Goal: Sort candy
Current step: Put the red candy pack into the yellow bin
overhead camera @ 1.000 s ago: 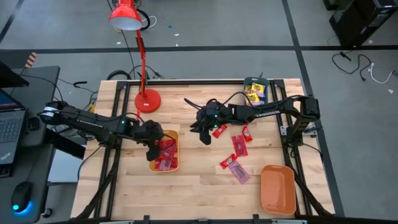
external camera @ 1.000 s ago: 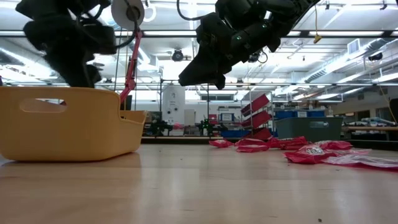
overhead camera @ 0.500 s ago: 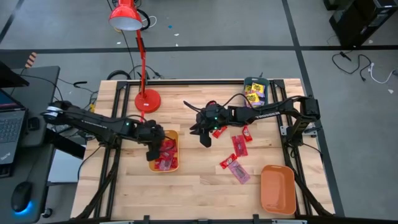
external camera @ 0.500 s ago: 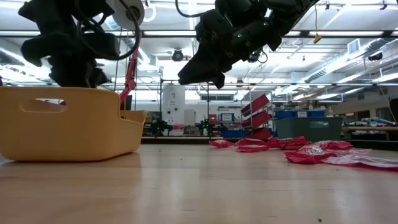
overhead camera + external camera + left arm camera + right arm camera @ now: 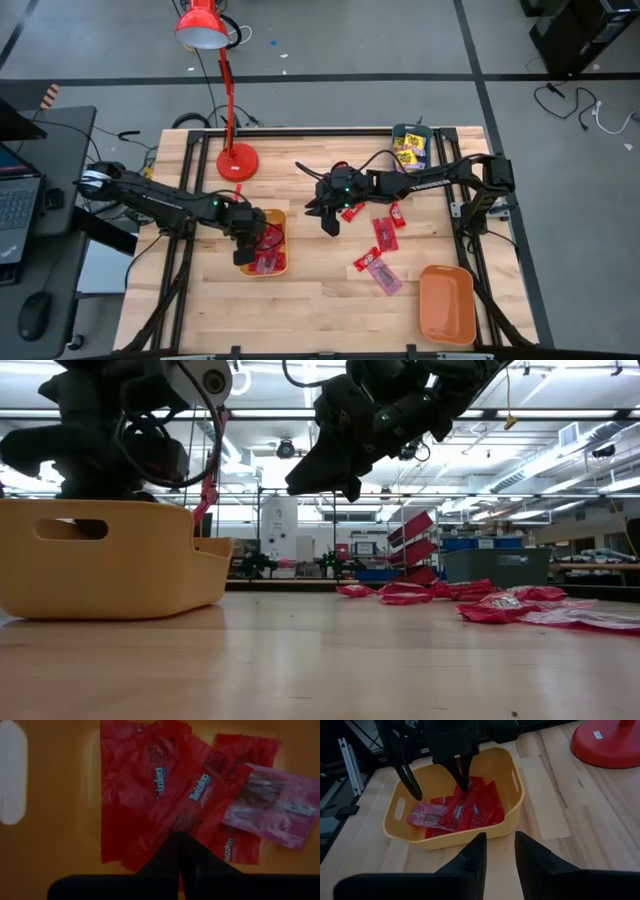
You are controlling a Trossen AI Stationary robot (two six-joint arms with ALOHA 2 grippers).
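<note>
My left gripper [image 5: 180, 840] is shut, pointing steeply down into the yellow tray [image 5: 281, 222] at the table's left. Its tips stand over a heap of red candy wrappers [image 5: 150, 795], beside one pink packet [image 5: 272, 805]. The right wrist view shows the same fingers [image 5: 464, 782] coming down on the heap. My right gripper [image 5: 327, 222] hangs open and empty above the table's middle. To its right, loose red candy [image 5: 383, 235] and a pink packet [image 5: 387, 278] lie flat on the wood. My left gripper's shut fingertips [image 5: 180, 837] point down from above at a red wrapper [image 5: 197, 790] in the yellow tray. I cannot tell whether they touch or pinch it, because the fingers themselves hide the spot.
A teal tray [image 5: 398, 132] with yellow packets stands at the far right. An orange tray [image 5: 446, 303] sits at the near right corner. The red lamp's base [image 5: 238, 161] stands at the far left, behind the yellow tray. Bare wood lies along the near edge.
My left gripper has sunk deeper into the yellow tray, tipped more steeply downward and shut. The red wrappers in the tray lie as before. My right arm has kept still.
</note>
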